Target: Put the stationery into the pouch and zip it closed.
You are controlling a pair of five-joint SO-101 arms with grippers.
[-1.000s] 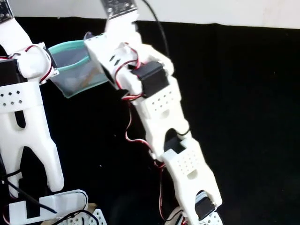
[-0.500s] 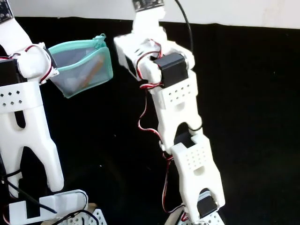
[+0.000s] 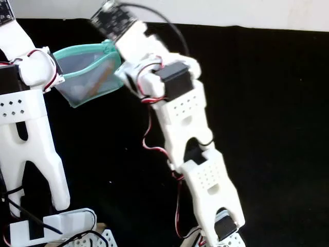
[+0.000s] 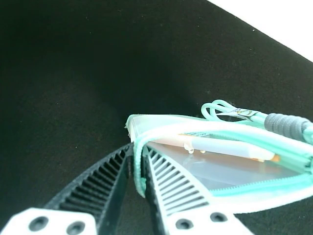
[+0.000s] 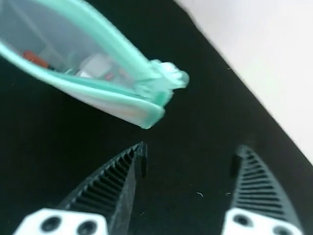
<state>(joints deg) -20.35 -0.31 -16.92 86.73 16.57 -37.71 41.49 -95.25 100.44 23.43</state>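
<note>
High view down over table (image 3: 277, 134), both wrist views close on pouch (image 3: 82, 77)

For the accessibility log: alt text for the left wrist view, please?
The left gripper is shut on one end of a teal pouch over the black table. Its mouth gapes, showing a white pen inside; the zipper pull sits at the far end.

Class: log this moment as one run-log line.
left hand shut on teal translucent zip pouch | right hand open near zipper pull | stationery inside
</note>
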